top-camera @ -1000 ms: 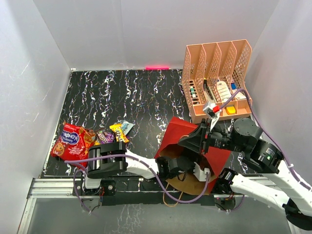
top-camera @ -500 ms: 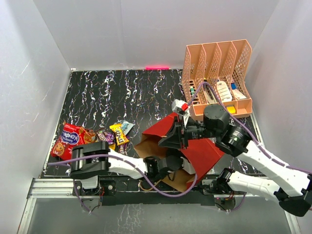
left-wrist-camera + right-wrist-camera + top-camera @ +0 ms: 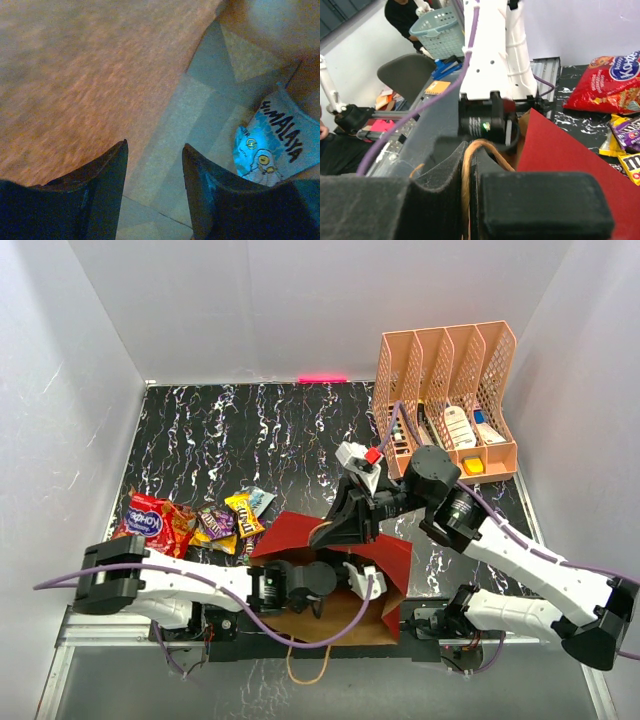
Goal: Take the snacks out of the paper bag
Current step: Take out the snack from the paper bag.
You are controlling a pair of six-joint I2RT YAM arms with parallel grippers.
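Observation:
The paper bag (image 3: 375,552) lies at the near edge, dark red outside, its brown inside (image 3: 335,618) showing. My right gripper (image 3: 338,528) is shut on the bag's brown cord handle (image 3: 466,172) and holds that side up. My left gripper (image 3: 154,146) is open and empty inside the bag, over the brown floor. A blue packet (image 3: 277,145) lies in the bag, ahead and right of the left fingers. On the table left of the bag lie the large red snack bag (image 3: 150,525) and small purple (image 3: 215,521) and yellow (image 3: 245,512) packets.
The peach mesh rack (image 3: 445,400) with pens and small items stands at the back right. White walls close in the black marbled table (image 3: 250,430). The left arm (image 3: 190,585) lies along the near edge. A loose cord handle (image 3: 305,672) hangs over the front rail.
My right gripper has moved left with the handle, dragging the bag left and tipping it. My left arm has swung left and its gripper has risen inside the bag.

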